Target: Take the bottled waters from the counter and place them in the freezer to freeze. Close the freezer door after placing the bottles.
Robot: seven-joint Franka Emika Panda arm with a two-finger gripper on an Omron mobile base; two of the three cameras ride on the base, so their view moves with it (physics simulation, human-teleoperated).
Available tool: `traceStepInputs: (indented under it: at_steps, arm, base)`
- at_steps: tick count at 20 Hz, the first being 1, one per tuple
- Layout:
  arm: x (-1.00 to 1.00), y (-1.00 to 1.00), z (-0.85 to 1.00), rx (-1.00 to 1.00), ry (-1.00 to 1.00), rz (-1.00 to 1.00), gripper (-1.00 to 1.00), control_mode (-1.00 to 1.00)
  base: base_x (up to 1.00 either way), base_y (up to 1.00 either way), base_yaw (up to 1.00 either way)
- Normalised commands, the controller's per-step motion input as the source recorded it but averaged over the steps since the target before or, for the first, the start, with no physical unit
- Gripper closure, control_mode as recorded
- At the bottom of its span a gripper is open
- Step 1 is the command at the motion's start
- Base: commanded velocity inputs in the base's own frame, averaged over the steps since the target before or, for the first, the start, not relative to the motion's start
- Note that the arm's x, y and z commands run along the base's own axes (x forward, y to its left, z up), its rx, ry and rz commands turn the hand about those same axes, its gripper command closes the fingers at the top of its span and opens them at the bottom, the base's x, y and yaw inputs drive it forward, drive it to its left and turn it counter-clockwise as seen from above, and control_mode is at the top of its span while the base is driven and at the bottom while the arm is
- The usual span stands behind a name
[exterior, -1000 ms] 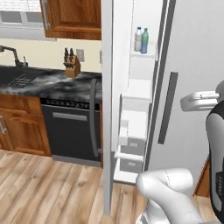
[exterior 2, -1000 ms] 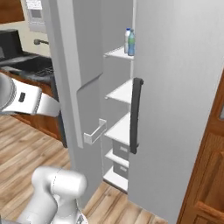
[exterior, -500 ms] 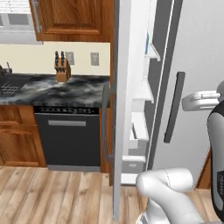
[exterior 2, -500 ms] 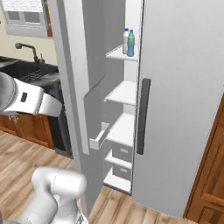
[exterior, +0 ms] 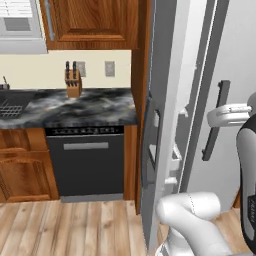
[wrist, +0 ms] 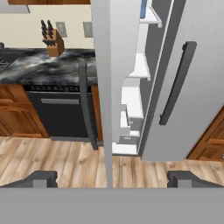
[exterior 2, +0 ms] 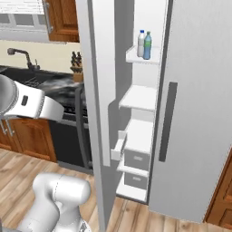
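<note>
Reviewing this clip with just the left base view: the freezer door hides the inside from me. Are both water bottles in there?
Observer: Yes. In the right base view the white bottle and the blue-green bottle stand upright, side by side, on the top shelf.
Reviewer: What about the gripper?
Observer: The hand view shows the gripper open, its tips wide apart, holding nothing.
Reviewer: Is the door shut yet?
Observer: No. From the right, the freezer door stands well ajar, with the white shelves and the drawers in plain sight.
</note>
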Motion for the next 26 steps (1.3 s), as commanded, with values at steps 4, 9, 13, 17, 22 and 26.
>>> traceStepInputs:
  at_steps: [4,9,13,17,22,26]
  arm:
    - [0.00,0.00,0.00,0.00,0.00,0.00,-1.00,1.00]
    - [0.00,0.00,0.00,0.00,0.00,0.00,-1.00,1.00]
    - [0.00,0.00,0.00,0.00,0.00,0.00,-1.00,1.00]
    - [0.00,0.00,0.00,0.00,0.00,0.00,-1.00,1.00]
    - [0.00,0.00,0.00,0.00,0.00,0.00,-1.00,1.00]
    - [0.00,0.00,0.00,0.00,0.00,0.00,-1.00,1.00]
  base:
    - [0.02,0.56,-0.29]
    - [0.03,0.17,-0.22]
    - [0.01,0.00,-0.11]
    - [0.00,-0.21,-0.01]
    - [0.16,-0.19,0.00]
    - [0.28,0.00,0.00]
